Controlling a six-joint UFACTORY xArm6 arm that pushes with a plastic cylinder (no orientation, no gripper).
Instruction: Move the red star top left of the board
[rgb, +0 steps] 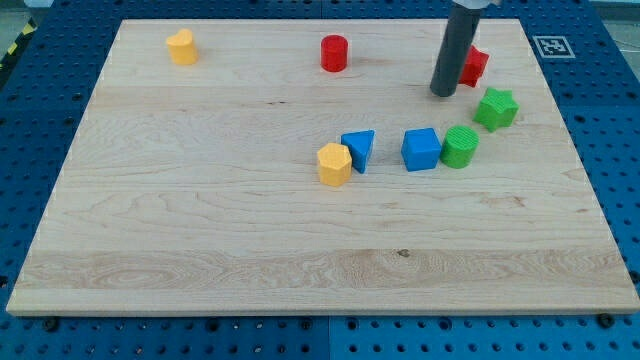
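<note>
Red star: the red star (474, 65) sits near the view's top right of the board (200, 220), partly hidden behind my rod, so only its right side shows; its star outline is hard to confirm.
My tip: my tip (442, 93) rests on the wood at the star's left and slightly toward the view's bottom, touching it or just beside it; I cannot tell which. It is a plain rod with nothing to spread or pinch, so it holds nothing.
Why this placing matters: the goal corner is at the view's top left, so in my judgement a push should come from the star's right; my tip is on the wrong side for that.
Path neighbours: a red cylinder (334, 53) stands between the star and the goal; a yellow block (181, 47) occupies that corner area.
Bystanders: a green star (496, 108), green cylinder (460, 147), blue cube (421, 150), blue triangular block (358, 150) and a second yellow block (334, 165) lie toward the view's bottom, clear of the route.
</note>
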